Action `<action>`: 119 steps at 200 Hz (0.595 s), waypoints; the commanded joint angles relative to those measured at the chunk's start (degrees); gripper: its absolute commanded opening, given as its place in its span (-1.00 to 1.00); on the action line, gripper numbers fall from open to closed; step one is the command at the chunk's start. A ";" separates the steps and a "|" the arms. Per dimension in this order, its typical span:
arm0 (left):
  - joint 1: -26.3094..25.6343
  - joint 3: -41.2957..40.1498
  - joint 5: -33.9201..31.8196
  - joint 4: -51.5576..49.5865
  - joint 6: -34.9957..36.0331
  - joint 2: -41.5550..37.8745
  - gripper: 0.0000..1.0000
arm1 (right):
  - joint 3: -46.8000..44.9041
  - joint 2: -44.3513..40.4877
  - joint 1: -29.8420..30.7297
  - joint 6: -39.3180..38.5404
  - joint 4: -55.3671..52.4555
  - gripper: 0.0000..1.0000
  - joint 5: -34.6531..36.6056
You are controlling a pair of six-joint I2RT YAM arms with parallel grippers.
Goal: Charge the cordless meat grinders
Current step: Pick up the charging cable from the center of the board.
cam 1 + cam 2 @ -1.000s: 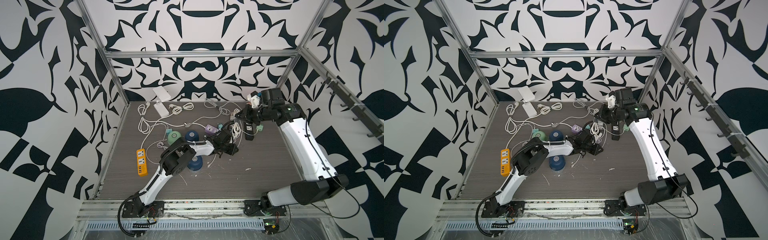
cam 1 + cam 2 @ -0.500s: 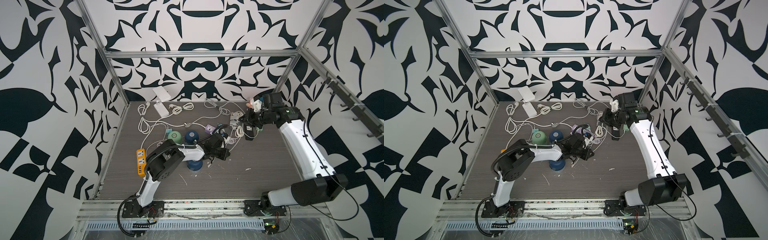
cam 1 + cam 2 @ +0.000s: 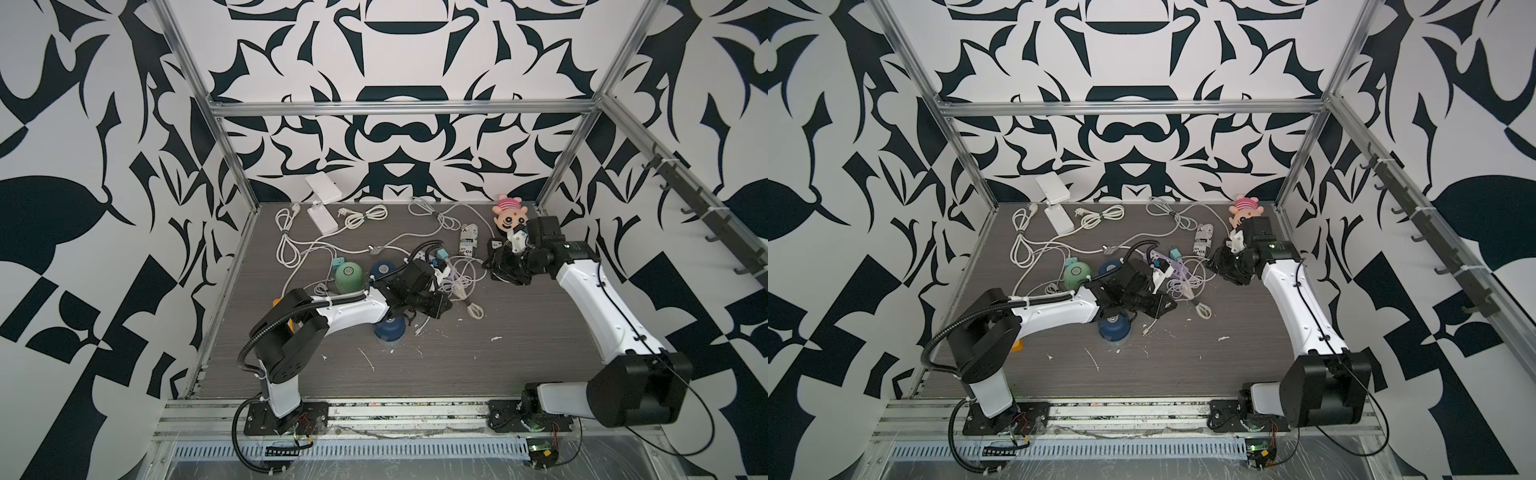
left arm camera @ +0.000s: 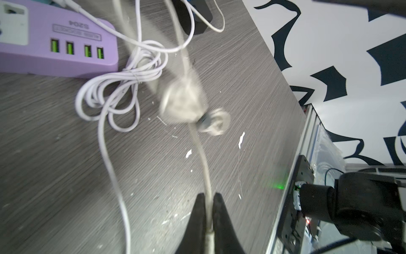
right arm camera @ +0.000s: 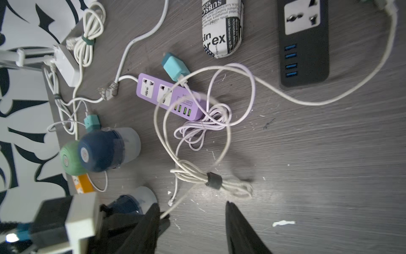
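Cabling step — left end effector [image 4: 207, 199] pinches the white cable [image 4: 204, 167], right end effector [image 5: 191, 207] stands open, empty — next, I'd judge, that lead must reach a navy grinder [image 3: 389, 330].

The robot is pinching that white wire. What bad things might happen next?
1. The left tool is shut on the white cable, whose loops lie across the purple power strip; pulling may drag the strip along.
2. The cable's bundle is tied with a grey strap, so it might come up short.
3. A navy grinder stands right under the left arm; a swing could tip it.
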 commanded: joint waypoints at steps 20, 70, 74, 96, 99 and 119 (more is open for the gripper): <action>2.08 3.63 5.97 -12.20 4.51 -2.61 -1.00 | -4.12 -7.87 0.15 -1.09 7.54 -0.11 -5.32; 5.57 9.95 11.32 -27.72 9.38 -5.50 -1.00 | -11.08 -12.56 10.64 -7.06 16.72 -0.28 -7.66; 5.85 10.06 11.61 -28.77 9.66 -6.02 -1.00 | -11.55 -13.17 13.08 -8.10 17.58 -0.28 -6.06; 7.55 11.17 13.15 -34.62 11.89 -8.52 -1.00 | -15.44 -16.08 24.92 -14.82 24.28 -0.30 2.77; 7.80 11.37 13.26 -35.44 12.18 -8.79 -1.00 | -16.22 -16.50 25.83 -15.57 25.49 -0.30 3.48; 9.13 11.82 15.00 -39.70 13.69 -10.63 -1.00 | -22.52 -19.37 30.10 -20.79 35.00 -0.32 4.86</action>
